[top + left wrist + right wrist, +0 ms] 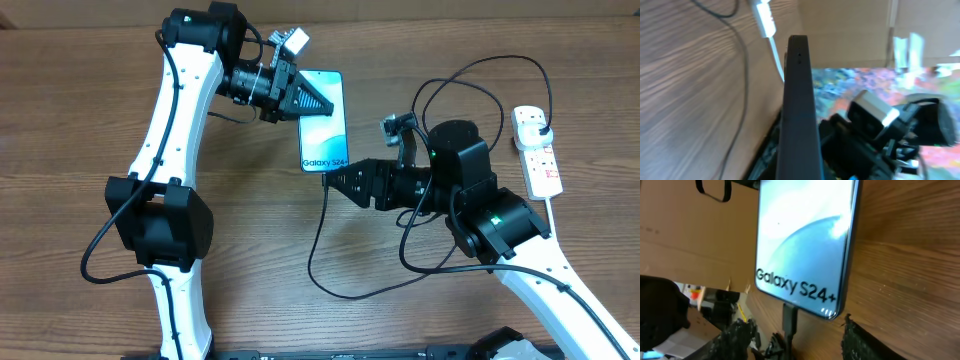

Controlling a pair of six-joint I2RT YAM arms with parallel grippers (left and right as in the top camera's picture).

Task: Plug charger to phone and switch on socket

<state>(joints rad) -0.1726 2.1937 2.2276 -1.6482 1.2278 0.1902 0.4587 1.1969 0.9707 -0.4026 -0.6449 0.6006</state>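
Right tool (797,329) is wide open, holding nothing, a finger each side of the charger (789,319) tip. That tip looks pushed into the phone (800,245) just ahead. Left tool (318,104) seems pinched on the phone's far end. Plugging looks done; next, lower the phone to the table and let go, then reach the socket (537,150), well behind, and switch it on.
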